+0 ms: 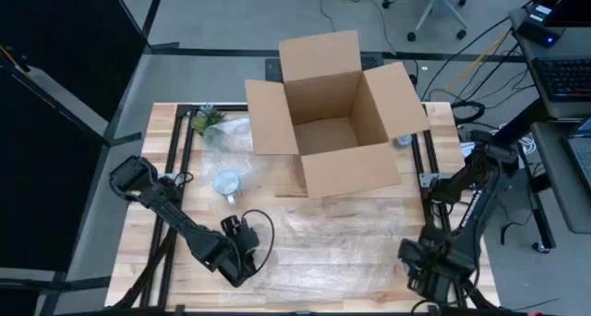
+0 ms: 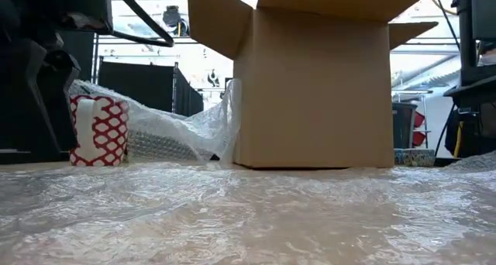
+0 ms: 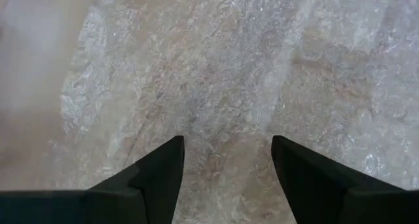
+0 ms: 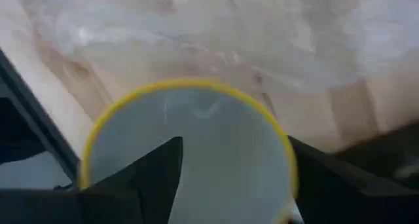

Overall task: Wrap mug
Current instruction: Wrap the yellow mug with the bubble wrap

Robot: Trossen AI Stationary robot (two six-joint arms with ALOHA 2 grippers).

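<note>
1. Bench (image 1: 138, 242): pale wooden top on a black frame. A clear sheet of bubble wrap (image 1: 351, 237) lies flat over the middle and front of it.
2. Open brown cardboard box (image 1: 332, 122) stands at the middle of the bench's far edge, all 4 flaps spread outward. In the low view its front wall rests on the bench just behind the sheet.
3. Task item: red-and-white patterned ceramic mug (image 2: 98, 130), upright, handle facing the low camera. From above the mug shows its open top, on the left half of the bench, beside the box's left front corner and apart from it.
4. A second, crumpled heap of clear bubble wrap (image 2: 167, 129) lies behind the mug, between it and the box, toward the far left corner.
5. Left hand (image 1: 242, 261): low over the front left part of the bench, above the flat sheet. The left wrist view shows both dark fingers (image 3: 154, 178) spread apart, nothing between them, only wrap beneath.
6. Right hand (image 1: 427, 270): at the front right corner of the bench. The right wrist view shows its fingers (image 4: 154, 171) parted, with a pale round yellow-rimmed disc (image 4: 190, 145) filling the gap between them; whether the fingers touch it, I cannot tell.
</note>
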